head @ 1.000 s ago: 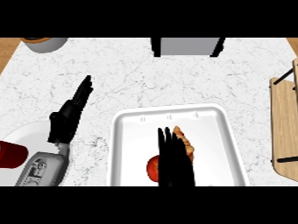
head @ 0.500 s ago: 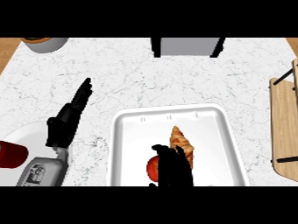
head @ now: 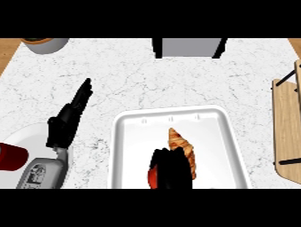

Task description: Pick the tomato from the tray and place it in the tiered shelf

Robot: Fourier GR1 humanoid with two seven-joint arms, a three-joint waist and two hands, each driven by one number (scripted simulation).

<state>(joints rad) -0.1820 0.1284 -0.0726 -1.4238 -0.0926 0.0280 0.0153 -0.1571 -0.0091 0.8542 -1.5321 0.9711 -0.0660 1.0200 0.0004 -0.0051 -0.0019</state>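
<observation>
A white tray [head: 133, 128] lies on the marble counter at the lower middle. In it is a red tomato [head: 152, 176], of which only a sliver shows at the left of my right hand [head: 171, 167]. That hand comes in from the lower edge, and its fingers curl over the tomato and hide most of it. A golden croissant [head: 183, 148] lies just to the right, touching the hand. The wooden tiered shelf [head: 291, 124] stands at the right edge. My left hand [head: 67, 119] is held open above the counter left of the tray, fingers straight and pointing away.
A red can [head: 3, 156] stands on a white plate [head: 24, 135] at the lower left, beside my left forearm. A grey box [head: 189, 47] sits at the back middle and a round pot [head: 45, 43] at the back left.
My right hand's fingers, straight over the tray a second ago, have drawn back and curled down onto the tomato. More of the croissant now shows. The left hand has not moved.
</observation>
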